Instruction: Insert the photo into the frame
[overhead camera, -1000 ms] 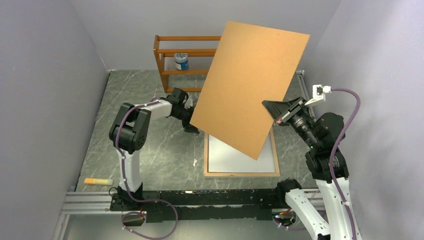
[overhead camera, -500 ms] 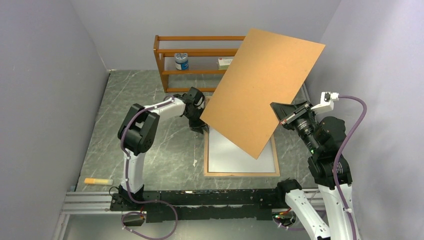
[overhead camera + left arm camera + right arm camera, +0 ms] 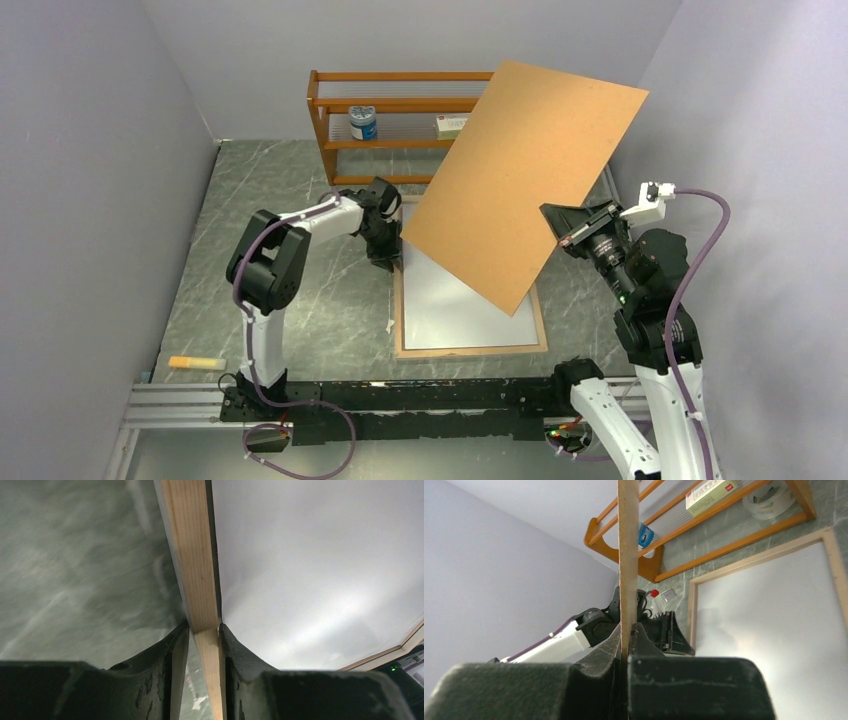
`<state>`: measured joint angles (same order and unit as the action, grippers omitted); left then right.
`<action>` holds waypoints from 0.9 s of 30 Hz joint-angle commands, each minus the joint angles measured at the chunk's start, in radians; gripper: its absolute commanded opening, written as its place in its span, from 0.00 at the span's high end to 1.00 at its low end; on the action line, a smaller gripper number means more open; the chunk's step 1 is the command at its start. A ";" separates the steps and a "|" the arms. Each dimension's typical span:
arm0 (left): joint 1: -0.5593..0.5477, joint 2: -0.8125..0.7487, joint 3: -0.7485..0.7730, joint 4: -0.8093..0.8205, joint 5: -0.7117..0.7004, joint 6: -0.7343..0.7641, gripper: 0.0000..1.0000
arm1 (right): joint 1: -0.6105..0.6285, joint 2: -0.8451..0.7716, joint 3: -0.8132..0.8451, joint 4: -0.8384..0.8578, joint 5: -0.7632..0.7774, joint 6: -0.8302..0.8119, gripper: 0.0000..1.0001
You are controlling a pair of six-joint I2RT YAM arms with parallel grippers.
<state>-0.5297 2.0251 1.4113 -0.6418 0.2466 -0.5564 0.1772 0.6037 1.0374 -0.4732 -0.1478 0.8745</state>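
The frame [image 3: 470, 351] lies flat on the table with its light wood back rim up, and a plain white surface fills its inside. I cannot make out the photo. My left gripper [image 3: 392, 262] is shut on the frame's left rim [image 3: 192, 555], one finger on each side of the wood; in the left wrist view the gripper [image 3: 204, 626] pinches it near the tips. My right gripper [image 3: 562, 232] is shut on the edge of a flat brown backing board [image 3: 520, 170] and holds it tilted in the air over the frame's far part. The right wrist view shows this gripper [image 3: 628, 630] with the board [image 3: 628, 555] edge-on.
An orange wooden shelf rack [image 3: 330, 120] stands at the back with a jar [image 3: 362, 122], a small box [image 3: 450, 124] and a tape roll [image 3: 769, 500]. A yellow-orange stick [image 3: 195, 362] lies near the left arm's base. Grey walls close both sides.
My left gripper reached the frame's left rim and closed on it, and the frame slid left. The board swung slightly right, then held almost still.
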 commanded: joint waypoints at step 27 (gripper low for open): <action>0.357 -0.140 -0.065 -0.222 -0.034 0.180 0.37 | -0.002 0.196 -0.098 0.143 -0.512 -0.066 1.00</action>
<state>-0.1783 1.9141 1.3106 -0.8474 0.2508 -0.3840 0.1772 0.7811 0.9230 -0.4568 -0.5552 0.8230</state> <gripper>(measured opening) 0.591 0.030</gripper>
